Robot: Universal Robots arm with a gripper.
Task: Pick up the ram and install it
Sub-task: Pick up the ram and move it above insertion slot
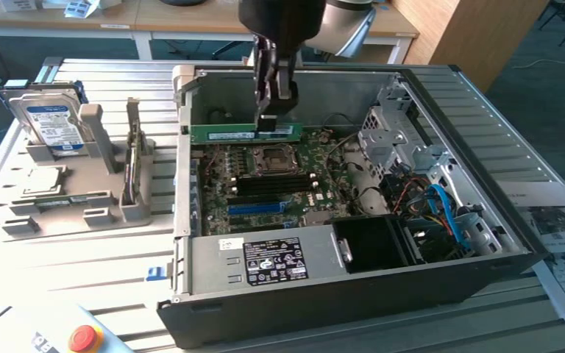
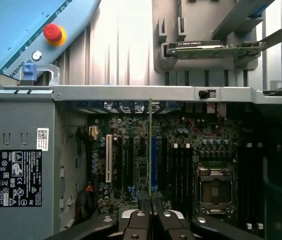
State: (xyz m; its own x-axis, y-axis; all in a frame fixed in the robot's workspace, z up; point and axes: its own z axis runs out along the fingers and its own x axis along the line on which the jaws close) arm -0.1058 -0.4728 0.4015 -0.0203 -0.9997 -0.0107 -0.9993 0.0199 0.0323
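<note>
Colours noted: ram [image 1: 246, 132] green. motherboard [image 1: 307, 158] dark green with black slots and one blue slot. hard drive [image 1: 52, 121] carries a blue-and-white label. stop button [image 1: 85, 337] red on a yellow ring. power supply [image 1: 263, 261] grey with a black sticker. end effector [image 1: 270, 121] black. bench [image 1: 86, 272] pale grey, ribbed.

An open computer case [image 1: 361, 298] lies on the slatted table [image 1: 76, 257] — a hard drive [image 1: 52, 121] stands upright nearby.

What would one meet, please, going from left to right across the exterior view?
The hard drive → the ram → the blue cables → the printed sheets.
</note>
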